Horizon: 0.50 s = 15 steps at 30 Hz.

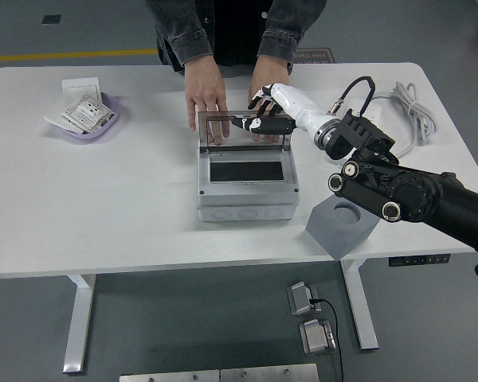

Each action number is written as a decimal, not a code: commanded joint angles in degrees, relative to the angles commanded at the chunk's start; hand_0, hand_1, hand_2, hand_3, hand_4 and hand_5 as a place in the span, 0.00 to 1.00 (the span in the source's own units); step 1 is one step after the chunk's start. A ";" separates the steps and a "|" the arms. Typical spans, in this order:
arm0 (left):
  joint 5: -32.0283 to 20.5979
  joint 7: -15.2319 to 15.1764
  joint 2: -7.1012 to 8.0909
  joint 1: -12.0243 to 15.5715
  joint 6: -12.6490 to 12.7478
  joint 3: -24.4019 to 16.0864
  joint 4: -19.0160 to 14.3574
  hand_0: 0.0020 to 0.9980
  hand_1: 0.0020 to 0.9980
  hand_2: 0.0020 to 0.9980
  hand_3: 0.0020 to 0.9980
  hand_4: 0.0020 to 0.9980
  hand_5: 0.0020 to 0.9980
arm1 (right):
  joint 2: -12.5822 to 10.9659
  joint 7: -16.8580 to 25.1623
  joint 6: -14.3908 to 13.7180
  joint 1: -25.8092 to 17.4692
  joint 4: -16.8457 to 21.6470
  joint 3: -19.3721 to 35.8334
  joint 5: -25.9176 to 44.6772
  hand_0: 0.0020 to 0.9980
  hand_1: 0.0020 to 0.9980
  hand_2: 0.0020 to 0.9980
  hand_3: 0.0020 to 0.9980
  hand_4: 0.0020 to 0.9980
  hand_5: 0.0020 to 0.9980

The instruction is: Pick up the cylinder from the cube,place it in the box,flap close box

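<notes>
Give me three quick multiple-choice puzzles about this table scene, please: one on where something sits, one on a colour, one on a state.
1. Where is the grey cube?
A. right of the box
B. on the box
C. in the bowl

2. What colour is the bowl?
A. red
B. purple
C. green

3. How is the box lid?
A. flat shut
B. standing up
C. missing

Answers: 1 A, it stands by the table's near edge. 2 B, lilac rim. 3 B, the right robot hand is at its top edge.

Purple bowl (109, 119) w/ packets far left, white cable (406, 107) far right
</notes>
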 joint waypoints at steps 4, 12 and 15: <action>0.08 -0.02 -0.02 0.05 0.03 -0.22 0.00 0.62 0.64 0.57 0.55 0.58 0.08 | -1.34 -0.40 -0.21 -1.08 3.09 0.68 -1.88 0.59 0.49 0.57 0.65 0.91 0.79; -0.09 -0.02 -0.04 0.22 0.08 -0.24 0.05 0.62 0.64 0.57 0.55 0.58 0.08 | -4.03 -1.42 -0.19 -3.06 9.31 1.37 -5.66 0.59 0.48 0.57 0.65 0.91 0.79; 0.09 -0.03 -0.07 0.26 0.08 -0.48 0.02 0.62 0.64 0.57 0.55 0.58 0.08 | -5.05 -1.91 -0.09 -3.92 11.55 1.52 -6.84 0.59 0.49 0.57 0.65 0.91 0.79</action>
